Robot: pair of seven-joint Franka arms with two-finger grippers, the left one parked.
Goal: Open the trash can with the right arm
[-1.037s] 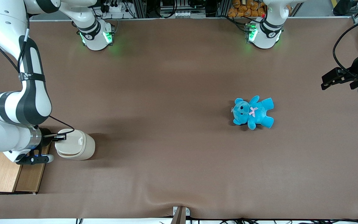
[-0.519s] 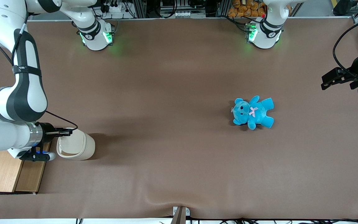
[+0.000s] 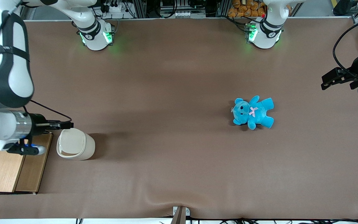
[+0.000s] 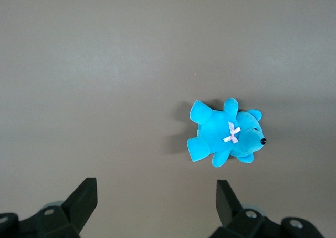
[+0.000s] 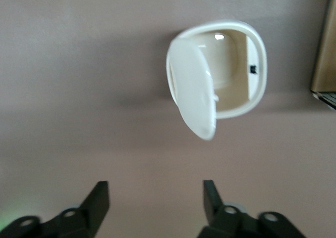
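Note:
The cream-white trash can (image 3: 86, 145) stands near the working arm's end of the table, beside the wooden-topped crate. Its lid (image 5: 191, 91) is swung up on edge, so the hollow inside of the trash can (image 5: 231, 70) shows. The right arm's black gripper (image 3: 68, 125) hovers just past the can's rim, a little farther from the front camera than the can and apart from it. In the right wrist view the gripper (image 5: 155, 195) is open, with only bare table cloth between its fingers.
A wooden-topped crate (image 3: 11, 168) sits near the can on the side toward the table's end; its edge (image 5: 323, 49) shows in the right wrist view. A blue teddy bear (image 3: 253, 112) (image 4: 226, 135) lies toward the parked arm's end.
The lid went from closed to standing open. The gripper let go of the can's top and drew up and away from the front camera with the arm.

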